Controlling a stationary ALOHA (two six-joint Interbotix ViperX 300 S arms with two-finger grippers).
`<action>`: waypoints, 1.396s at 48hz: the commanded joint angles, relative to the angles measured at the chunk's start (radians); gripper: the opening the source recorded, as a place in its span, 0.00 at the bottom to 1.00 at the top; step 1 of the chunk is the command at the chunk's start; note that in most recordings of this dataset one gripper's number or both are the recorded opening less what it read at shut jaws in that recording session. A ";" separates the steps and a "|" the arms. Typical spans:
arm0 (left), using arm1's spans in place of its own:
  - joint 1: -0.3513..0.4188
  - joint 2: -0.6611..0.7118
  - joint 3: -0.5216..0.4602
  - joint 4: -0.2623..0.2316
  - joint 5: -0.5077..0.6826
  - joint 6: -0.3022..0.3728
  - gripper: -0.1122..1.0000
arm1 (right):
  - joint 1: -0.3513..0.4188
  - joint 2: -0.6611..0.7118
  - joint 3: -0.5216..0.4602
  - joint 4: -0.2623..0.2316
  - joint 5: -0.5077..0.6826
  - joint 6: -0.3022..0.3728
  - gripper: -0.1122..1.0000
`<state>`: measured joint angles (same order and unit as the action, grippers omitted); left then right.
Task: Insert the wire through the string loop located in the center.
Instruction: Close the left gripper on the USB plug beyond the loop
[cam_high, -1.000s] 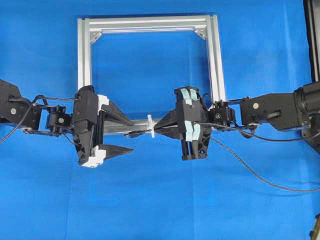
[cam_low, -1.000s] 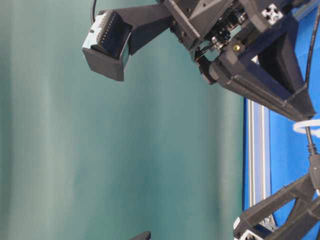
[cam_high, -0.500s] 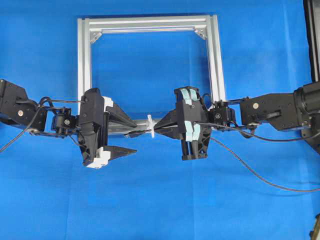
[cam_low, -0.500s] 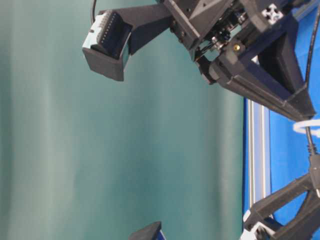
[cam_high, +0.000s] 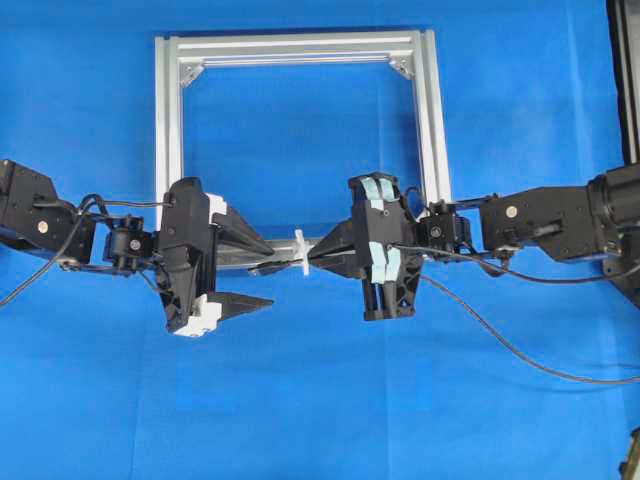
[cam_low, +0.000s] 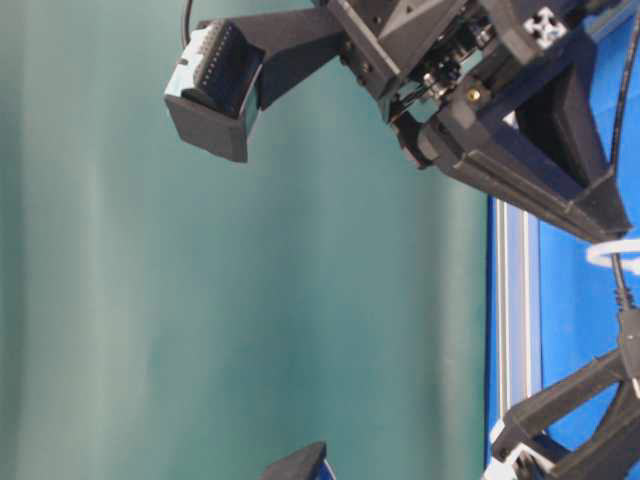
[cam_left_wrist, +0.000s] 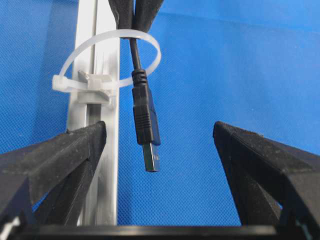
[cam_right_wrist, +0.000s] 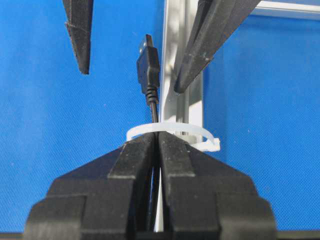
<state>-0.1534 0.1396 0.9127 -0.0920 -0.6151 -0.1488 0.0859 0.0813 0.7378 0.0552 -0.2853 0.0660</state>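
Observation:
The wire's black plug (cam_left_wrist: 146, 120) with its metal tip pokes through the white string loop (cam_left_wrist: 150, 42), which is tied to the frame's near rail. My right gripper (cam_right_wrist: 157, 137) is shut on the wire just behind the string loop (cam_right_wrist: 172, 128), and the plug (cam_right_wrist: 148, 67) sticks out beyond it. My left gripper (cam_left_wrist: 159, 131) is open, one finger on either side of the plug and touching nothing. From overhead, the left gripper (cam_high: 268, 272) faces the right gripper (cam_high: 312, 256) across the string loop (cam_high: 300, 252).
The silver aluminium frame (cam_high: 296, 47) lies flat on the blue cloth, its near rail (cam_left_wrist: 100, 150) running under both grippers. The slack wire (cam_high: 500, 345) trails off to the right in front of the right arm. A black post (cam_high: 628, 80) stands at the right edge.
My left arm has slid a little to the right, bringing its open fingers around the plug. The right gripper, wire and loop have stayed put.

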 joint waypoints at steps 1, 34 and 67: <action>0.000 -0.012 -0.012 0.003 -0.006 0.002 0.92 | 0.002 -0.012 -0.011 -0.002 -0.011 0.002 0.08; 0.000 -0.012 -0.012 0.003 -0.008 0.002 0.92 | 0.002 -0.012 -0.011 -0.002 -0.011 0.002 0.08; 0.000 -0.011 -0.023 0.003 -0.011 0.006 0.51 | 0.002 -0.012 -0.011 -0.002 -0.006 0.002 0.08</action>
<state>-0.1549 0.1396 0.9097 -0.0920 -0.6167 -0.1457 0.0859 0.0813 0.7363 0.0552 -0.2853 0.0660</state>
